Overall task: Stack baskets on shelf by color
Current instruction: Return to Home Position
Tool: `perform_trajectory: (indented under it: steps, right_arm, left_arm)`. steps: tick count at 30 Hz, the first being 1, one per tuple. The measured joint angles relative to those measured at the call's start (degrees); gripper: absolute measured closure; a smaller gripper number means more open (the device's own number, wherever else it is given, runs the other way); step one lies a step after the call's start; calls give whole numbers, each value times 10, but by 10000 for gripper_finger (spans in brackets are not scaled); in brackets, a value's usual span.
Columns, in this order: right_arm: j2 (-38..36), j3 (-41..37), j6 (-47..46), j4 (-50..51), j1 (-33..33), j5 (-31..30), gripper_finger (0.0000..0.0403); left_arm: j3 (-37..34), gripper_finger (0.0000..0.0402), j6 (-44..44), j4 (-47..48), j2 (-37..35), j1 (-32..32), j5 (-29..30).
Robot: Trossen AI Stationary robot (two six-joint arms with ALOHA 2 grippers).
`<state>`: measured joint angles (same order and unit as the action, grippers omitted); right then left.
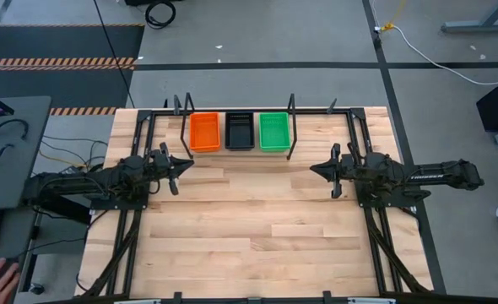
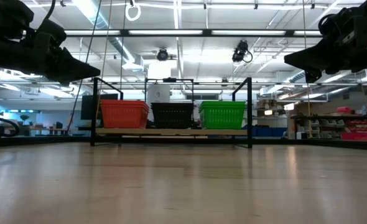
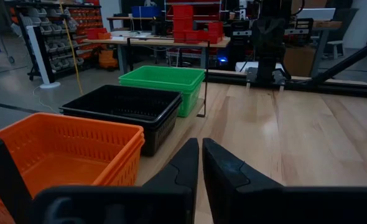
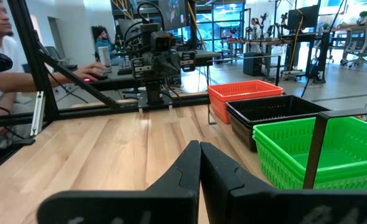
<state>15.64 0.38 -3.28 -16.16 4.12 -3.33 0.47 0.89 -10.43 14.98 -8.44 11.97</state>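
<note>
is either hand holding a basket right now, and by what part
Nothing is held. The left hand and right hand are both shut and empty above the table; the baskets sit on the shelf, apart from both.

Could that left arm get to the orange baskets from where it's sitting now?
Probably yes. The left gripper, fingers shut, hangs just in front of the orange baskets, with only bare tabletop between. The shelf's thin black post beside that stack is the one thing to steer around.

Orange plastic mesh baskets (image 1: 204,132), black mesh baskets (image 1: 239,131) and green mesh baskets (image 1: 274,132) sit stacked by colour, side by side, on the black-framed wooden shelf (image 2: 171,132).
</note>
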Motion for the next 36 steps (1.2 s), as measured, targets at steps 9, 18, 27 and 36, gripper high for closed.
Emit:
perform_trajectory:
  steps: [9, 18, 27, 36]
  right_arm:
    - [0, 0, 0, 0, 0, 0, 390]
    - [0, 0, 0, 0, 0, 0, 390]
    - [0, 0, 0, 0, 0, 0, 390]
    - [0, 0, 0, 0, 0, 0, 390]
  left_arm:
    - [0, 369, 0, 0, 0, 0, 0]
    - [0, 378, 0, 0, 0, 0, 0]
    - [0, 366, 0, 0, 0, 0, 0]
    - [0, 376, 0, 0, 0, 0, 0]
